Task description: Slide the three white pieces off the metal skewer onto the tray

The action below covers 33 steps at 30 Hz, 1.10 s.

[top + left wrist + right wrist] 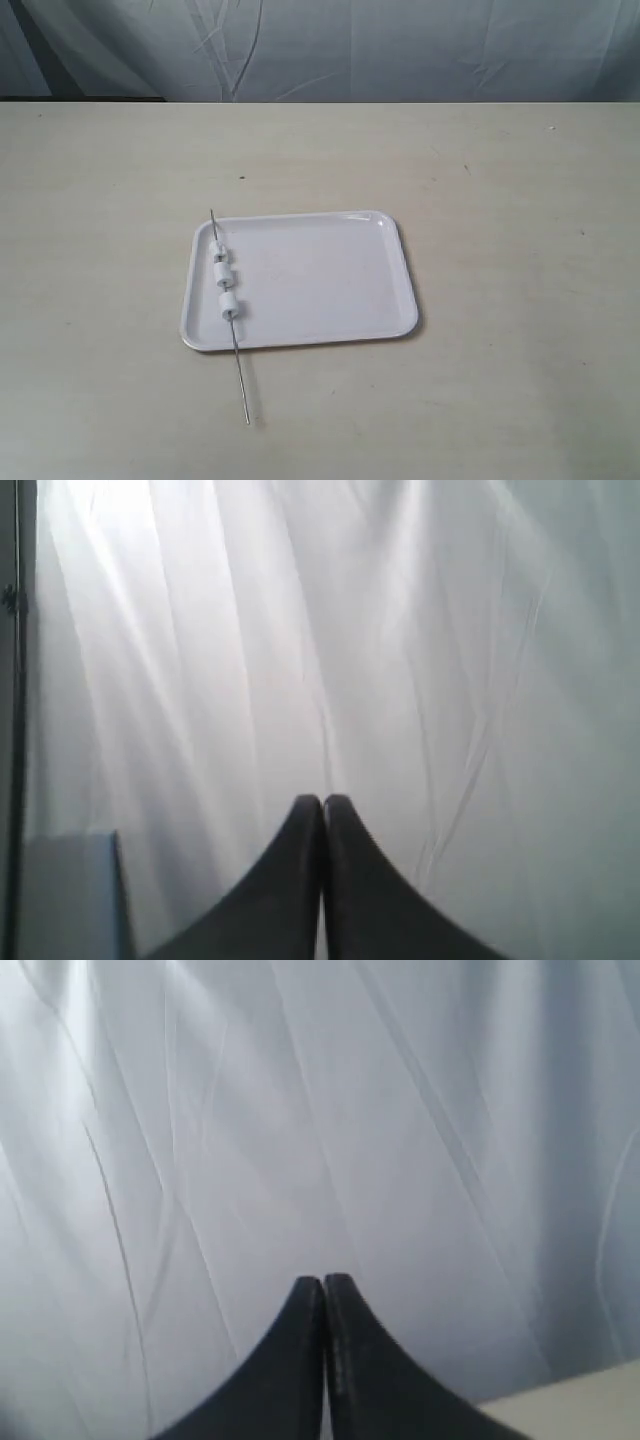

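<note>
1. On my exterior feed the tray [320, 280] lies flat near the middle of the beige table [500, 200]. It is glossy white and rectangular, with rounded corners and a low raised rim.
2. The metal skewer [240, 375] is a very thin, straight grey rod laid along the tray's left short side. Its far tip pokes just past the far-left corner, and its near end runs well off the near rim onto the bare table.
3. The three white pieces [223, 276] are threaded on the skewer in a close row — small, stubby cylinders like beads. All three sit over the tray's left margin, just inside the rim. The farthest one is too blurred for me to make out its outline cleanly.
4. The left gripper [323, 805] is clenched on nothing: its two black fingers [290, 880] press together tip to tip. Its camera looks at a rumpled white curtain [400, 630].
5. The right gripper [323, 1285] reads the same — fingers pressed together with nothing between them, against the same pale cloth. A sliver of the table shows at one corner of its view.
6. Neither gripper shows on the exterior feed, so both are well clear of the tray.
</note>
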Tool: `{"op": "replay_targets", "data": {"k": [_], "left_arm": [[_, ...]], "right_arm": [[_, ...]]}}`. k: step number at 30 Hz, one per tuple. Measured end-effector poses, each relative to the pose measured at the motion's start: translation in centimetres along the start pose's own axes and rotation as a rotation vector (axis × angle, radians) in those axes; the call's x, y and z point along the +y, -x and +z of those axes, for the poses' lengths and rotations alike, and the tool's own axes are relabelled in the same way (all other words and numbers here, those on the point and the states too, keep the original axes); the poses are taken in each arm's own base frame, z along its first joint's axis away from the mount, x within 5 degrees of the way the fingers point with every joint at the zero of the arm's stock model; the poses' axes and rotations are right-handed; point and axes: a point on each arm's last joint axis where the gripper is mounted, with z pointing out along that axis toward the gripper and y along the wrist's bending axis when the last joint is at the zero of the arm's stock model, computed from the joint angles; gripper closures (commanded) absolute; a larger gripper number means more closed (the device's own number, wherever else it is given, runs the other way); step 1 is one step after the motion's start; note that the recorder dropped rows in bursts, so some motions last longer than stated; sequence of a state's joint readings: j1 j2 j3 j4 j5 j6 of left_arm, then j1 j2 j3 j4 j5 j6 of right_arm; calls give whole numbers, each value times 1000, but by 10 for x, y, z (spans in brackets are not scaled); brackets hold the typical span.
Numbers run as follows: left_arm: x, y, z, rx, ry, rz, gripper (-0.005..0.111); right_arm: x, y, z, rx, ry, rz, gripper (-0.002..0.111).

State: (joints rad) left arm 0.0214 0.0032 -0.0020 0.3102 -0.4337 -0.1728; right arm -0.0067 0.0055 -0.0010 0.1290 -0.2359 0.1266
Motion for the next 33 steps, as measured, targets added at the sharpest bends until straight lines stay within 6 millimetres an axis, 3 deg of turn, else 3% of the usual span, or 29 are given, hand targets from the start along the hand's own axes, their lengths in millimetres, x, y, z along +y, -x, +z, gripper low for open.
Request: {"op": "replay_targets", "data": {"k": [4,7,9,17,19,20,22,24,25,27,31,33], "left_arm": [[-4,31,-5,-342,-62,-108,107],[-2,31,-5,-344,-62,-221,107],[-2,29,-5,-315,-72,-308,107],[-2,27,-4,-289,-78,-390,107],[-1,21,-3,-228,-71,-544,107],[0,16,-1,-155,-47,-624,107],[3,27,4,-132,-30,-654,107],[8,53,13,-143,-19,-579,107],[12,68,24,-97,2,-527,107],[19,83,52,24,39,-461,107],[25,80,89,189,76,-480,107],[25,71,103,254,79,-528,107]], "right_arm": [[-2,26,-4,-295,4,159,108],[-2,35,-7,-401,11,171,108],[-2,35,-7,-393,15,202,108],[0,23,-3,-245,62,478,108],[0,23,-3,-244,66,514,108],[2,25,-2,-227,69,514,108],[13,46,1,-172,97,407,108],[24,76,5,-108,90,261,108],[30,99,12,-72,83,225,108],[37,123,30,34,67,217,108],[51,141,62,303,78,199,108],[66,143,78,488,164,144,108]]}}
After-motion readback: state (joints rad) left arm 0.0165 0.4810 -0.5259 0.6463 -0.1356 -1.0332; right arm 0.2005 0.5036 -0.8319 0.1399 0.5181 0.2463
